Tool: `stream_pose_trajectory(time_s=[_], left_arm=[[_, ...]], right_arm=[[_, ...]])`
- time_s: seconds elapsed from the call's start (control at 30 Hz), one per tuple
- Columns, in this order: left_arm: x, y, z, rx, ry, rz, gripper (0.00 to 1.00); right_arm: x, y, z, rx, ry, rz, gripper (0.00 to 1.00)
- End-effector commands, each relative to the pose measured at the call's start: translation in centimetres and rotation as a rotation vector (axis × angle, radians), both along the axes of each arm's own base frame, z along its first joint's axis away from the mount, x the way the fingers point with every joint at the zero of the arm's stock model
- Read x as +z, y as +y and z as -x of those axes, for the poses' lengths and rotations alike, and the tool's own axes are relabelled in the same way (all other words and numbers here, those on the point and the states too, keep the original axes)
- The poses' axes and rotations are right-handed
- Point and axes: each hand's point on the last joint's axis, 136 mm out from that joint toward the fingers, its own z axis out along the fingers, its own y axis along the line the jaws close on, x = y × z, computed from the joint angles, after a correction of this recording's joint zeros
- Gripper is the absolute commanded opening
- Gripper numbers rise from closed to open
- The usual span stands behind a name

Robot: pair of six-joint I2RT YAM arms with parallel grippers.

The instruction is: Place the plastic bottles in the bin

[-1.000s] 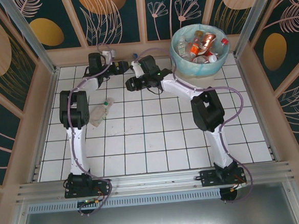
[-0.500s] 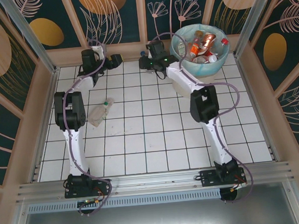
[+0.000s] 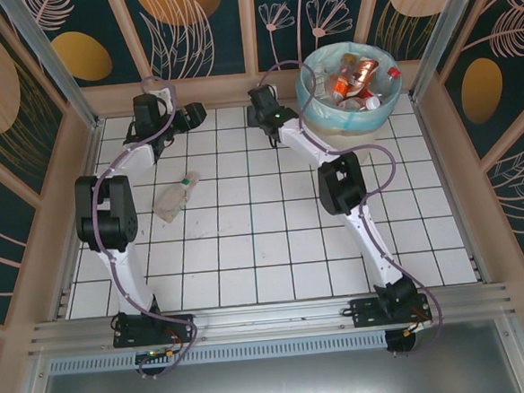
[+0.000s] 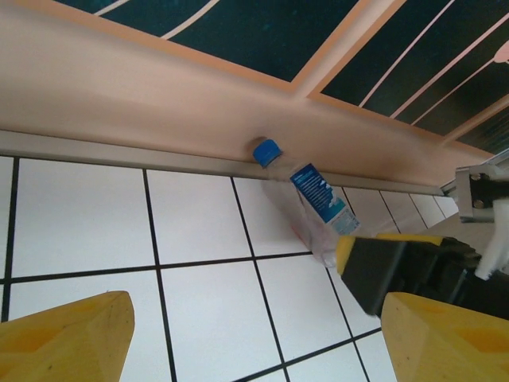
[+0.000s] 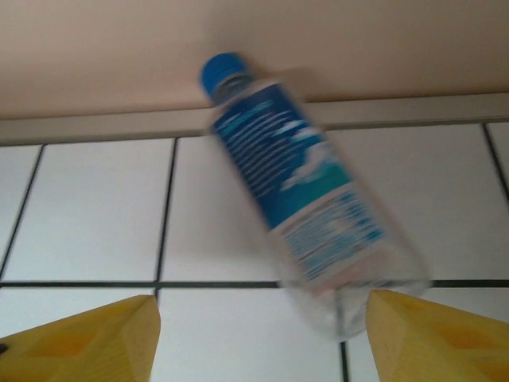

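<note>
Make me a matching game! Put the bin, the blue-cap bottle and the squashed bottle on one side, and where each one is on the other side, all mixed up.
Things
1. bin
2. blue-cap bottle
3. squashed bottle

Places
a. lying on the tiles beside the left arm
b. in the far right corner, with bottles inside
c. lying with its cap at the far wall

Pairs: 1-b, 2-c, 3-a
</note>
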Motion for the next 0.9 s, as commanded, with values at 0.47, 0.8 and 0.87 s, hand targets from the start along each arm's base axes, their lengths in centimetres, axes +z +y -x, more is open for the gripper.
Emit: stream_pose_trajectory(time_s=[0.47,0.8,0.87], left_arm=[[2.1,-0.1,0.9,0.002,-0.009,0.014,0.82],[1.9,0.0,1.5,0.005,0.038,0.013,0.82],[2.2,0.1,1.8,0.009,0.037,0.006,0.82]], right_arm=[[-5.9,-2.9,-2.7,-0.048,0.023,-0.01,0.78],[-6.5,0.1,-1.3,0.069,0.087,-0.094,0.73],[-6.5,1.3,-0.1,0.111,0.103,-0.083,0.72]])
